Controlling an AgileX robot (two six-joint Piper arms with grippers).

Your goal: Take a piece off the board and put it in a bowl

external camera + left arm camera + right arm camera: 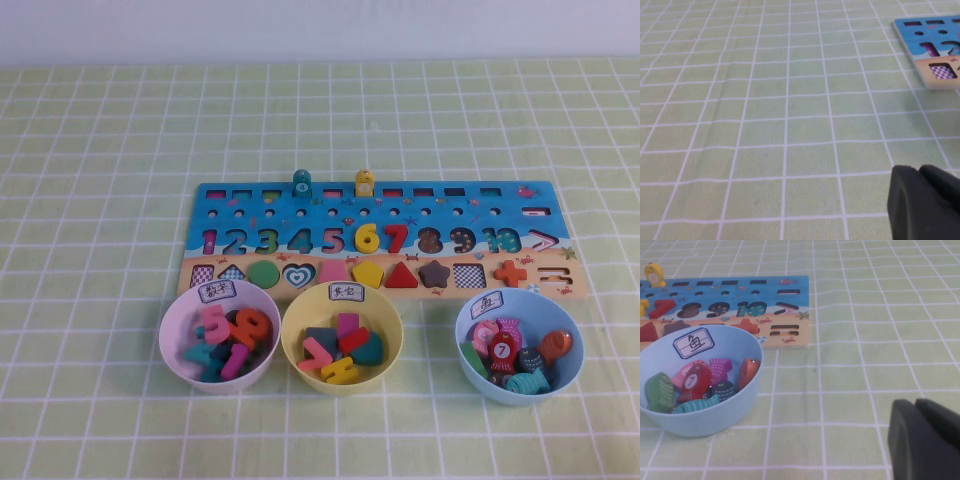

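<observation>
Looks like a tabletop test setup from my end — green checked tablecloth (100, 150), plain white wall (320, 30), kids' puzzle board (375, 215).

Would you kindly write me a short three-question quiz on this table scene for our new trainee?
1. True or false: the small flat green round wooden disc sits in the long blue-and-sand wooden puzzle board.
2. Which colour is the round plastic bowl standing between the other two? A pink, B pale yellow, C blue.
3. Fill in: the left gripper, low over the green checked tablecloth off the board's end, and the right gripper, low beside the light blue round plastic bowl, are both ____ (open or shut).

Key: 1 true; 2 B, the pale yellow round plastic bowl; 3 shut.
</observation>
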